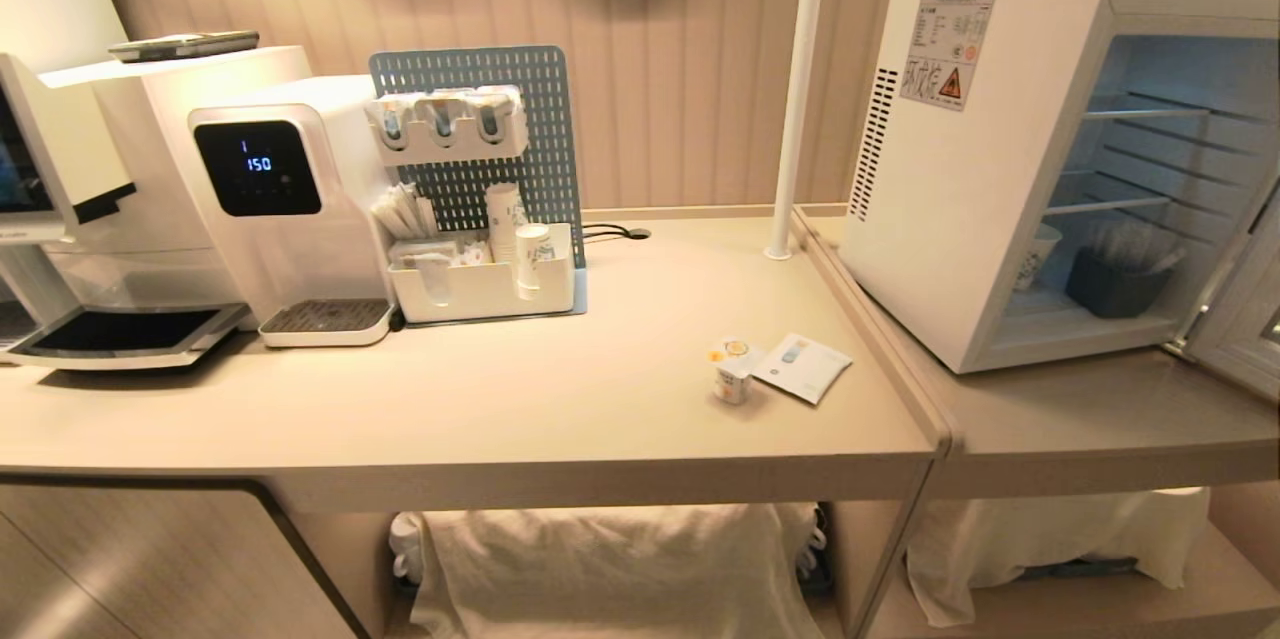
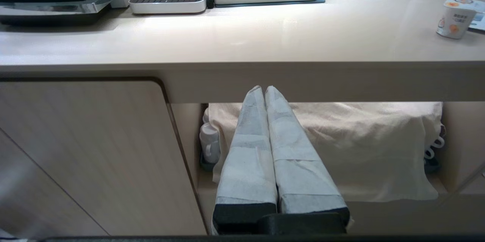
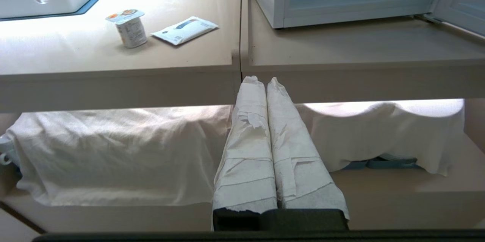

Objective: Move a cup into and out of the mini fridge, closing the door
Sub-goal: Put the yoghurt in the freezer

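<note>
Cup is seen upright on the counter, touching a flat packet, left of the open mini fridge. Left gripper and right gripper are held pressed together, empty, below the counter edge.

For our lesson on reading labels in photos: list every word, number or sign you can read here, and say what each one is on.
"1" above "150": lit display of the white dispenser.
Red warning triangle: sticker on the mini fridge side; its text is too small to read.
The cup: label print too small to read.
Sachet beside it: print unreadable.
</note>
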Motion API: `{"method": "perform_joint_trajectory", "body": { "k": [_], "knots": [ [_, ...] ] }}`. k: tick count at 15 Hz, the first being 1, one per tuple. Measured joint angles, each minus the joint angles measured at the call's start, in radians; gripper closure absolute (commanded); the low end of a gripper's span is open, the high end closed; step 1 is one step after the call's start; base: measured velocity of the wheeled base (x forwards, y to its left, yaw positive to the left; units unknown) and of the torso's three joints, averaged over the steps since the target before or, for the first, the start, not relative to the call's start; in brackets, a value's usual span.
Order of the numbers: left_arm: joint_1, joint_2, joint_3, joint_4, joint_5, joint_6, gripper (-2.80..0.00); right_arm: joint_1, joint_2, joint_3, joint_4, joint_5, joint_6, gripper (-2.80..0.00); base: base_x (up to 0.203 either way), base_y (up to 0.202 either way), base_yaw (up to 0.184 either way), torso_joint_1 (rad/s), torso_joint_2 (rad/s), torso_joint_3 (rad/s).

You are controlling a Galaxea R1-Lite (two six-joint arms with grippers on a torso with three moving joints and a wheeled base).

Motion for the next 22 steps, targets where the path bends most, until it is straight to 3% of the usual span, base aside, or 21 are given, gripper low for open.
{"method": "perform_joint_trajectory", "body": {
  "k": [3, 9, 11, 13, 15, 17, 19, 22],
  "knots": [
    [0.0, 0.0, 0.0, 0.0, 0.0, -0.006, 0.0, 0.0, 0.0, 0.004, -0.006, 0.001, 0.001, 0.0, 0.153, 0.0, -0.001, 0.002, 0.01, 0.003],
    [0.0, 0.0, 0.0, 0.001, 0.0, -0.012, 0.0, 0.0, 0.0, -0.003, -0.021, -0.007, 0.001, 0.0, 0.0, 0.0, 0.0, 0.0, 0.0, 0.0],
    [0.0, 0.0, 0.0, 0.001, -0.001, -0.006, 0.0, 0.0, 0.016, -0.117, 0.014, -0.009, 0.002, 0.0, 0.0, 0.0, 0.0, 0.0, 0.0, 0.0],
    [0.0, 0.0, 0.0, 0.0, -0.001, -0.006, 0.0, 0.006, 0.091, -0.319, 0.101, 0.013, 0.008, 0.0, 0.0, 0.0, 0.0, 0.0, 0.0, 0.0],
    [0.0, 0.0, 0.0, 0.0, 0.0, -0.007, 0.0, 0.023, 0.226, -0.445, 0.178, 0.081, 0.024, 0.0, 0.0, 0.0, 0.0, 0.0, 0.0, 0.0],
    [0.0, 0.0, 0.0, 0.0, 0.0, -0.007, 0.0, 0.041, 0.407, -0.487, 0.148, 0.181, 0.047, 0.0, 0.0, 0.0, 0.0, 0.0, 0.0, 0.0],
    [0.0, 0.0, 0.0, 0.0, 0.0, -0.008, 0.0, 0.051, 0.599, -0.465, 0.016, 0.298, 0.065, 0.0, 0.0, 0.0, 0.0, 0.0, 0.0, 0.0],
    [0.0, 0.0, 0.0, 0.001, 0.0, -0.013, 0.0, 0.059, 0.937, -0.394, -0.293, 0.447, 0.079, 0.0, 0.0, 0.0, 0.0, 0.0, 0.0, 0.0]
  ]
}}
